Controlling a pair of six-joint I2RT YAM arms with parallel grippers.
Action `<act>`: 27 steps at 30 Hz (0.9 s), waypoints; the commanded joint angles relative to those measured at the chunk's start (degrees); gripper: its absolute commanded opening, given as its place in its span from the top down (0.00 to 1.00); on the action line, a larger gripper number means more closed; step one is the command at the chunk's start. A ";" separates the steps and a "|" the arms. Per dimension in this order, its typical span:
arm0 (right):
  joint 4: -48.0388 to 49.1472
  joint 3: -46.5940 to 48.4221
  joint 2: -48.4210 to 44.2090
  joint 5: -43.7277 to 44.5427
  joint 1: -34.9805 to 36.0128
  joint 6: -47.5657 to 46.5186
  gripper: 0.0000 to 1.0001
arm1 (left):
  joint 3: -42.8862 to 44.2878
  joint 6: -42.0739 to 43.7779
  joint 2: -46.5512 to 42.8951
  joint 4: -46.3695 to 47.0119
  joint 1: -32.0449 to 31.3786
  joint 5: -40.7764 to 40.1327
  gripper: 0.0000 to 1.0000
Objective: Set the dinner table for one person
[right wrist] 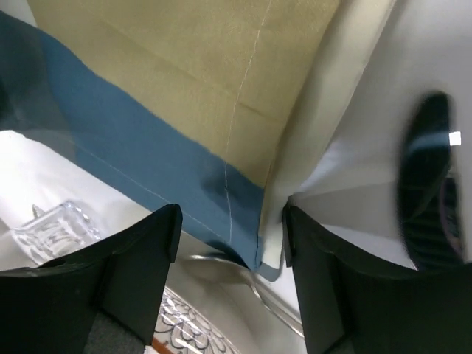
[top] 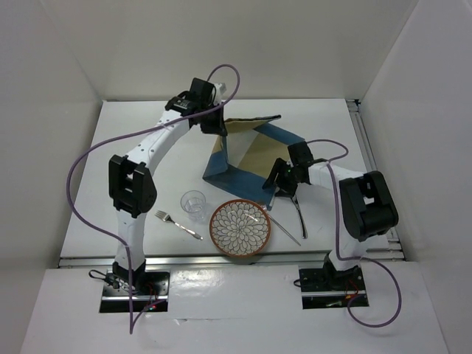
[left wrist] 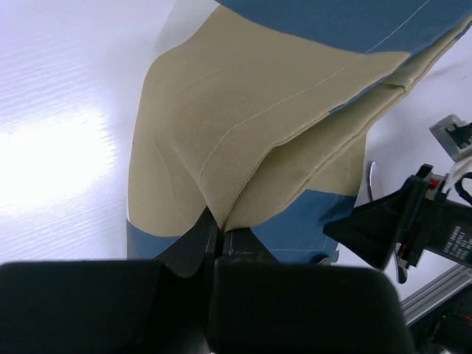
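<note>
The blue-and-tan placemat [top: 247, 155] lies crumpled and partly lifted on the white dinner table [top: 133, 133]. My left gripper [top: 213, 124] is shut on its far left edge and holds it up; in the left wrist view the shut gripper [left wrist: 215, 234] pinches a fold of the cloth [left wrist: 243, 125]. My right gripper [top: 281, 183] is open at the mat's near right corner. In the right wrist view the gripper [right wrist: 230, 221] straddles that corner [right wrist: 251, 228] without pinching it. A patterned plate [top: 240, 227], a clear glass [top: 194, 203] and a fork [top: 178, 225] sit in front.
A spoon [top: 286, 228] and a knife [top: 299, 215] lie right of the plate, close under my right gripper; the spoon's bowl [right wrist: 217, 262] sits just beneath the mat corner. A metal rail [top: 372, 158] runs along the table's right edge.
</note>
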 commanded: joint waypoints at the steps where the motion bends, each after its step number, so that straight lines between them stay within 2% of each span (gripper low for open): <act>1: 1.18 3.22 4.52 6.57 1.84 2.34 0.36 | 2.30 -0.62 -1.65 1.18 3.37 4.28 1.00; 2: 0.57 3.75 5.41 7.19 1.85 2.35 0.40 | 3.09 -0.62 -1.64 0.66 3.38 5.41 1.00; 3: 0.56 4.28 6.11 7.89 1.85 2.96 0.57 | 3.10 -0.62 -1.12 0.65 4.25 6.03 1.00; 4: 0.56 5.76 6.82 9.20 1.85 2.97 0.68 | 3.70 -0.62 -1.11 0.65 4.78 6.56 1.00; 6: -0.83 8.49 9.02 10.88 1.85 2.97 0.99 | 4.49 -1.14 -0.50 0.65 6.19 8.50 1.00; 10: -6.02 20.08 11.39 15.54 1.33 -0.63 1.00 | 5.12 -2.81 0.03 0.65 9.44 12.97 1.00; 11: -6.81 25.85 11.92 15.55 1.32 -1.85 1.00 | 5.12 -3.60 0.03 2.13 11.80 14.20 1.00; 13: -8.66 32.37 12.62 15.55 0.01 -5.46 1.00 | 5.12 -6.49 0.03 3.98 14.62 20.08 1.00; 14: -9.19 39.89 13.84 13.63 -1.04 -6.78 1.00 | 6.33 -7.64 0.03 4.86 17.42 22.10 1.00; 16: -13.04 48.62 15.78 13.00 -1.66 -9.68 1.00 | 7.92 -11.15 0.03 6.53 20.07 27.03 1.00; 17: -14.54 57.11 16.92 12.30 -1.67 -10.38 1.00 | 8.54 -12.29 0.03 7.24 21.30 28.61 1.00; 20: -18.94 66.31 19.57 11.77 -2.28 -12.67 1.00 | 7.33 -16.87 -0.93 11.35 25.35 33.89 1.00; 21: -18.95 68.33 20.09 11.16 -2.28 -12.68 1.00 | 4.62 -17.48 -1.55 12.33 26.49 34.60 1.00; 23: -18.43 66.53 18.87 11.15 -2.28 -12.68 1.00 | 1.09 -18.01 -2.86 13.91 27.11 35.13 1.00; 27: -13.16 51.79 14.65 10.37 -2.28 -11.45 1.00 | -9.70 -18.02 -3.93 17.07 27.11 36.01 1.00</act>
